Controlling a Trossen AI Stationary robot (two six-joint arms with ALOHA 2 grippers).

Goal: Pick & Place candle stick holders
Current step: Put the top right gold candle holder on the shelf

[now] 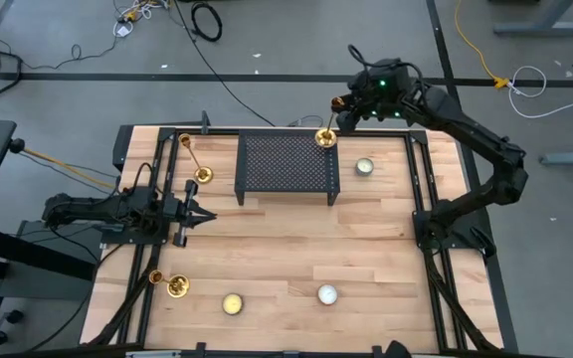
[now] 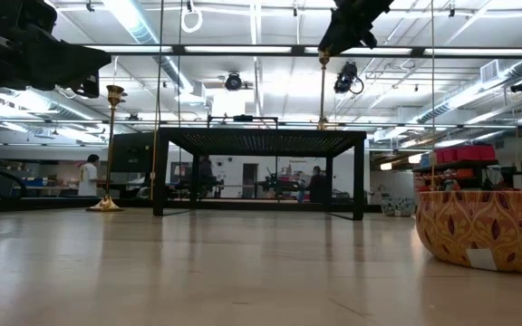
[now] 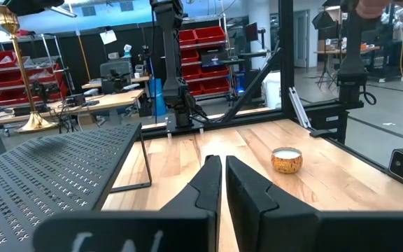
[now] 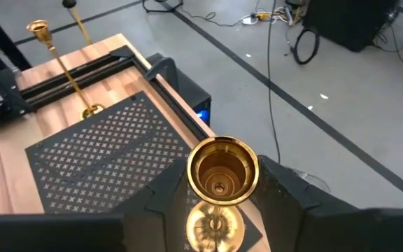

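A wooden table (image 1: 366, 249) carries a black mesh rack (image 1: 285, 164) set toward its far edge, near the middle. The right gripper (image 1: 334, 121) is reached over the rack's far right corner, where it holds a brass candlestick (image 1: 325, 137) upright just above the mesh. In the right wrist view this candlestick (image 4: 222, 170) is seen from above, its cup lying between the two fingers (image 4: 161, 203), which sit just beside it on either side. In the low view the same candlestick (image 2: 322, 91) hangs from the gripper over the rack top (image 2: 261, 134).

A second candlestick (image 1: 196, 160) stands on the table beside the rack's left side, near the far left corner; it is also seen in the low view (image 2: 111, 149) and in the right wrist view (image 4: 65, 66). A third candlestick (image 1: 170, 284) is placed near the near left corner of the table.

The left gripper (image 1: 199, 216) waits over the left side of the table, between those two candlesticks, with its jaws closed to a narrow slit and nothing held, as shown in the left wrist view (image 3: 222, 182).

Three small candle cups are set on the table: one (image 1: 365, 166) right of the rack, and two (image 1: 232, 303) (image 1: 327, 294) near the near edge.
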